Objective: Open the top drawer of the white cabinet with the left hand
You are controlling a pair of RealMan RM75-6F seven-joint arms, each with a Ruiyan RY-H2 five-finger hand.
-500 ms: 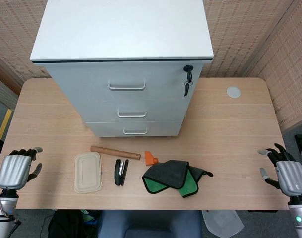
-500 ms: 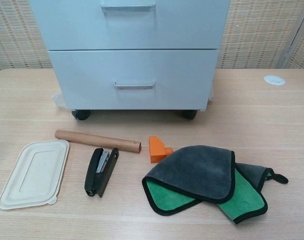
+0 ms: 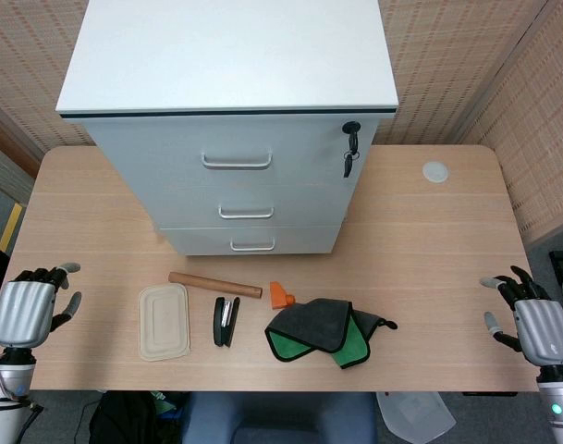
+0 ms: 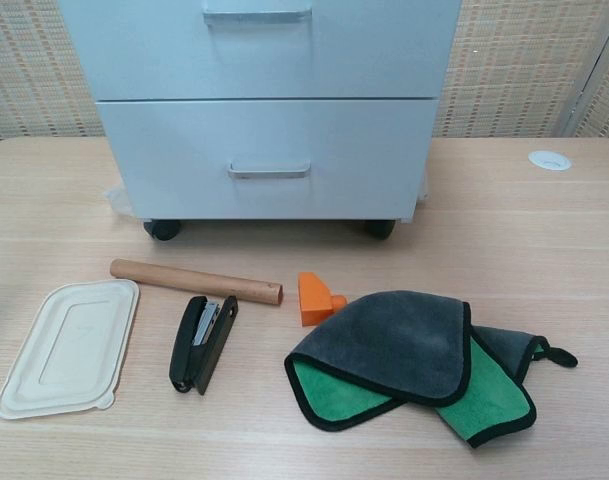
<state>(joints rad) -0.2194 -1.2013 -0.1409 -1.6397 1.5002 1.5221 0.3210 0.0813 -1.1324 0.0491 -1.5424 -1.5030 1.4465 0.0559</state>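
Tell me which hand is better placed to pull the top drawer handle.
Left, marginally. The top drawer handle sits midway across the cabinet, nearer the left hand than the right hand. Both are open at the table's near edge.

Office: filing cabinet (image 3: 227,139), stapler (image 3: 226,321)

Bright, even light; sharp pics

The white cabinet (image 3: 227,120) stands upright at the table's far middle — its top drawer (image 3: 235,159) flush and closed, curved silver handle (image 3: 237,162) across its front, keys hanging at its right.
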